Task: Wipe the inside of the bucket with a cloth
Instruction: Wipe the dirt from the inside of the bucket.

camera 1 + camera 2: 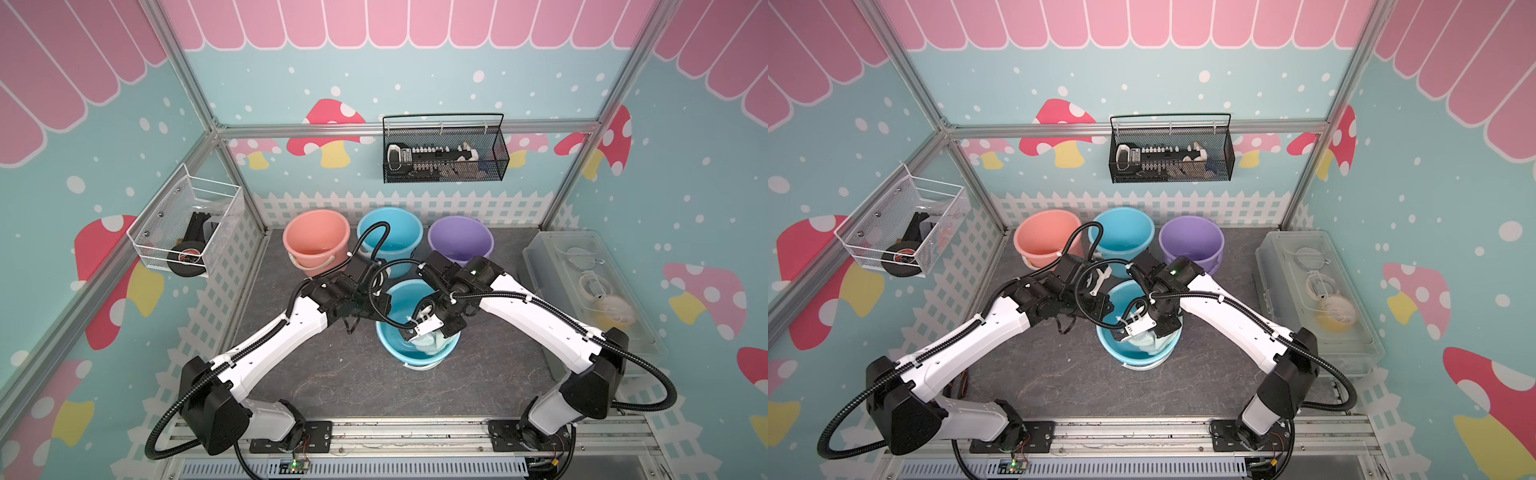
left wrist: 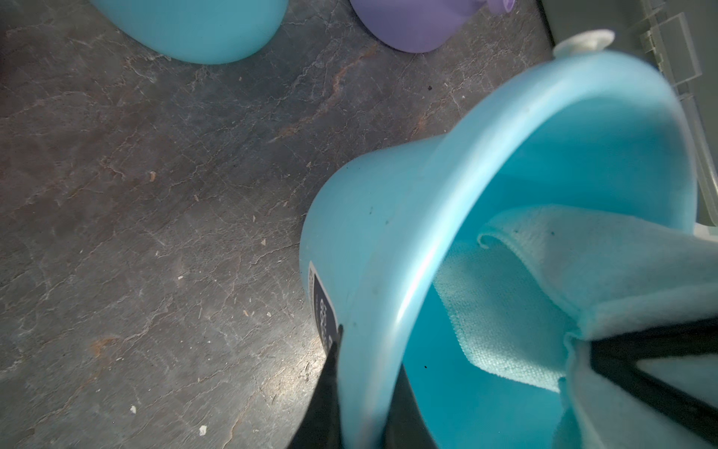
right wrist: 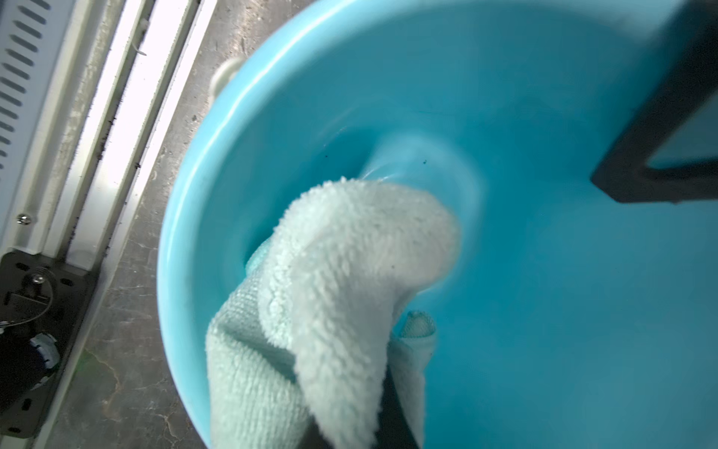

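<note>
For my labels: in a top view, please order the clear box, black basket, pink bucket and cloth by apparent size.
Largest first:
clear box
black basket
pink bucket
cloth, partly hidden

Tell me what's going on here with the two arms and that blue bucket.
A two-armed robot is wiping out the near blue bucket. The left arm's fingers clamp its rim, one inside and one outside the wall, steadying it on the table. The right arm's fingers hold the mint cloth bunched low inside, against the inner wall. The pink bucket, far blue bucket and purple bucket stand in a row behind.
</note>
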### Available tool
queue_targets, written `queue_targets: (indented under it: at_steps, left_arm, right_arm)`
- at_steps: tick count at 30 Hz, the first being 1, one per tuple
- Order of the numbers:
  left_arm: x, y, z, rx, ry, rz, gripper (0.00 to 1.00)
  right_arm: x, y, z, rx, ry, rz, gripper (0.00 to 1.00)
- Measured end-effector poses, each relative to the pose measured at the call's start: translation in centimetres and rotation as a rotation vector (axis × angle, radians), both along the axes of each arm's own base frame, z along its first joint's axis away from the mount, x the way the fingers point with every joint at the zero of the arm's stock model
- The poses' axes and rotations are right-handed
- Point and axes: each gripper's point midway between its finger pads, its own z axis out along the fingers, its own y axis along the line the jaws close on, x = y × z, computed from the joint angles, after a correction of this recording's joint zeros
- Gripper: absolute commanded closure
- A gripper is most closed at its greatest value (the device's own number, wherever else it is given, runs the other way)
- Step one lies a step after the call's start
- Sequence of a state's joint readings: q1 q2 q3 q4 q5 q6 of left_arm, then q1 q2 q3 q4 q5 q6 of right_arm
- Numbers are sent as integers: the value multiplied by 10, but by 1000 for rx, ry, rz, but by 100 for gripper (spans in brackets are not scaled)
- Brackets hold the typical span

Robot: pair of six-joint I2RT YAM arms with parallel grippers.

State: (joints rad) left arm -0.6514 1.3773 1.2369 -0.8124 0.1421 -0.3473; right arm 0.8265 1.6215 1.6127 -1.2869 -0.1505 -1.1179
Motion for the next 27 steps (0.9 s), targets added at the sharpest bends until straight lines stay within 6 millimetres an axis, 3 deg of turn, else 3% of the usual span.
queue_targets:
  at_steps: [6, 16, 19, 23, 27]
  left_arm:
    - [-2, -1, 0, -2, 6, -8, 100]
    - [-4, 1, -3, 15, 7, -30, 100]
    - [-6, 1, -3, 20, 4, -44, 100]
    - [-11, -1, -5, 13, 28, -43, 100]
    - [-11, 1, -7, 12, 42, -28, 100]
  right_arm:
    - [-6, 14, -31, -12, 122, 34, 100]
    - [-9, 25, -90, 34, 167, 71, 100]
    - [-5, 31, -101, 85, 146, 68, 100]
    - [-3, 31, -134, 97, 127, 50, 100]
    - [5, 38, -147, 139, 82, 22, 100]
